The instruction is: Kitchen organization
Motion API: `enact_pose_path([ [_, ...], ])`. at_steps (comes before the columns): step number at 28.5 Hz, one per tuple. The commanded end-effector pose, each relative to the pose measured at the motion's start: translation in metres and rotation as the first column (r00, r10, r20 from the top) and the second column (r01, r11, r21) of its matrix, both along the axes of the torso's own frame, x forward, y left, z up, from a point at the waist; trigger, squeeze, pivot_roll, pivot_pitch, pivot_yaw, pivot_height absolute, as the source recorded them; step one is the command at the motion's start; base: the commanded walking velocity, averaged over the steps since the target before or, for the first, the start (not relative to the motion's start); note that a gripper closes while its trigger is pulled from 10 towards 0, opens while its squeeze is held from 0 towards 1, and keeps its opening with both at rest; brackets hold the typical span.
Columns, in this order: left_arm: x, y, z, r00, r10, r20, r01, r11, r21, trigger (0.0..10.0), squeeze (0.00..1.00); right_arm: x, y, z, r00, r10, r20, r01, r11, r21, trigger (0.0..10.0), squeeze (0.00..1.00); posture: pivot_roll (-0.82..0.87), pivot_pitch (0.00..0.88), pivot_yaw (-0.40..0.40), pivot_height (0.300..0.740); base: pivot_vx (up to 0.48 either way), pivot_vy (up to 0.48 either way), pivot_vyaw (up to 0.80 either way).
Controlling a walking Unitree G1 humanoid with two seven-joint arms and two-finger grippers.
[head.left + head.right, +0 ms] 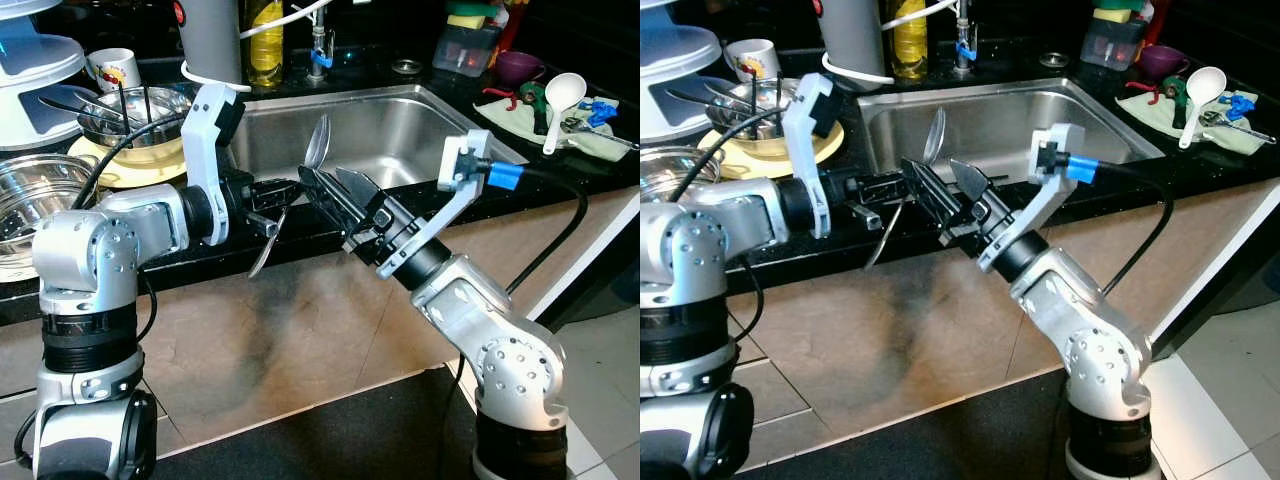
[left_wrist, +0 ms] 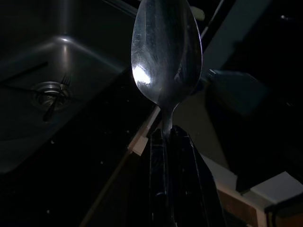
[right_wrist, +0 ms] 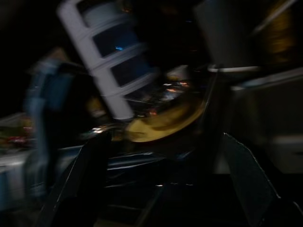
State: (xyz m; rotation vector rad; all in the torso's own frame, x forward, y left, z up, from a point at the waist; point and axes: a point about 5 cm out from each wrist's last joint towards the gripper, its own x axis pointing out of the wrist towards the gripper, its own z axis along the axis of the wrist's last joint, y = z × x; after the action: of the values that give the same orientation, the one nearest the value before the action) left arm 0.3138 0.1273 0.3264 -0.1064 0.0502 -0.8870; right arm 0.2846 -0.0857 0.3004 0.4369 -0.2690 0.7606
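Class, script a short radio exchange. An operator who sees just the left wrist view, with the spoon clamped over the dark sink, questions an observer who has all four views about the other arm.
Operator: I can see my spoon standing up from the left fingers. Where is the right gripper?
Observer: The right gripper is at the front edge of the sink. It faces the left gripper, close beside the spoon.
Operator: Is it ready to take the spoon, open or shut?
Observer: Open. Its two black fingers are spread apart with nothing between them, and the spoon's bowl stands just to the robot's left of them.
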Motion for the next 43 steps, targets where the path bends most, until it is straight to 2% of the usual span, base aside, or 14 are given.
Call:
enact_pose_path([
  [1, -0.005, -0.003, -0.004, 1.0, 0.012, 0.0, -0.012, 0.999, 0.029, 0.0, 0.0, 0.006, 0.0, -0.002, 0.997, -0.067, -0.024, 0.067, 0.998, -0.003, 10.0, 0.04, -0.07, 0.177, -0.022, 0.74, 0.0, 0.0, 0.0],
  [2, -0.005, -0.003, -0.004, 1.0, 0.012, 0.0, -0.012, 0.999, 0.029, 0.0, 0.0, 0.006, 0.0, -0.002, 0.997, -0.067, -0.024, 0.067, 0.998, -0.003, 10.0, 0.04, -0.07, 0.177, -0.022, 0.74, 0.0, 0.0, 0.0],
  [3, -0.007, -0.004, -0.007, 1.0, 0.017, 0.001, -0.017, 0.999, 0.049, 0.0, 0.0, 0.009, -0.001, 0.0, 0.995, -0.089, -0.033, 0.09, 0.996, 0.011, 10.0, 0.0, -0.07, 0.177, -0.021, 0.74, 0.0, 0.0, 0.0],
  [6, -0.009, -0.007, -0.012, 1.0, 0.022, 0.011, -0.023, 0.995, 0.096, 0.0, 0.0, 0.012, 0.0, -0.001, 0.993, -0.112, -0.046, 0.112, 0.994, -0.003, 10.0, 0.0, -0.07, 0.177, -0.021, 0.74, 0.0, 0.0, 0.0],
  [7, -0.011, -0.009, -0.015, 1.0, 0.016, 0.017, -0.018, 0.993, 0.121, 0.0, 0.0, 0.015, 0.001, -0.004, 0.988, -0.144, -0.046, 0.142, 0.988, -0.057, 10.0, 0.0, -0.07, 0.178, -0.02, 0.74, 0.0, 0.0, 0.0],
  [11, -0.013, -0.014, -0.02, 0.999, 0.001, 0.039, -0.008, 0.986, 0.169, 0.0, 0.0, 0.02, 0.002, -0.01, 0.977, -0.204, -0.053, 0.197, 0.973, -0.12, 10.0, 0.0, -0.07, 0.178, -0.02, 0.74, 0.0, 0.0, 0.0],
  [17, -0.015, -0.017, -0.024, 0.994, 0.009, 0.105, -0.036, 0.965, 0.261, 0.0, 0.0, 0.028, 0.0, -0.012, 0.958, -0.271, -0.098, 0.261, 0.96, -0.104, 10.0, 0.0, -0.07, 0.178, -0.019, 0.74, 0.0, 0.0, 0.0],
  [27, -0.014, -0.017, -0.024, 0.99, 0.03, 0.137, -0.068, 0.958, 0.28, 0.0, 0.0, 0.03, 0.001, -0.015, 0.952, -0.281, -0.12, 0.268, 0.957, -0.116, 10.0, 0.0, -0.07, 0.177, -0.02, 0.74, 0.0, 0.0, 0.0],
  [28, -0.013, -0.017, -0.024, 0.987, 0.038, 0.158, -0.084, 0.953, 0.292, 0.0, 0.0, 0.03, 0.002, -0.017, 0.952, -0.275, -0.137, 0.261, 0.958, -0.116, 0.0, 0.0, -0.07, 0.177, -0.021, 0.74, 0.0, 0.0, 0.0],
  [31, -0.013, -0.02, -0.023, 0.979, 0.011, 0.205, -0.076, 0.947, 0.312, 0.0, 0.0, 0.029, 0.006, -0.022, 0.954, -0.246, -0.171, 0.227, 0.966, -0.125, 0.0, 0.0, -0.07, 0.177, -0.02, 0.74, 0.0, 0.0, 0.0],
  [43, -0.015, -0.024, -0.022, 0.97, -0.019, 0.242, -0.064, 0.942, 0.329, 0.0, 0.0, 0.03, 0.007, -0.026, 0.949, -0.242, -0.201, 0.221, 0.968, -0.122, 0.0, 0.0, -0.07, 0.176, -0.021, 0.74, 0.0, 0.0, 0.0],
])
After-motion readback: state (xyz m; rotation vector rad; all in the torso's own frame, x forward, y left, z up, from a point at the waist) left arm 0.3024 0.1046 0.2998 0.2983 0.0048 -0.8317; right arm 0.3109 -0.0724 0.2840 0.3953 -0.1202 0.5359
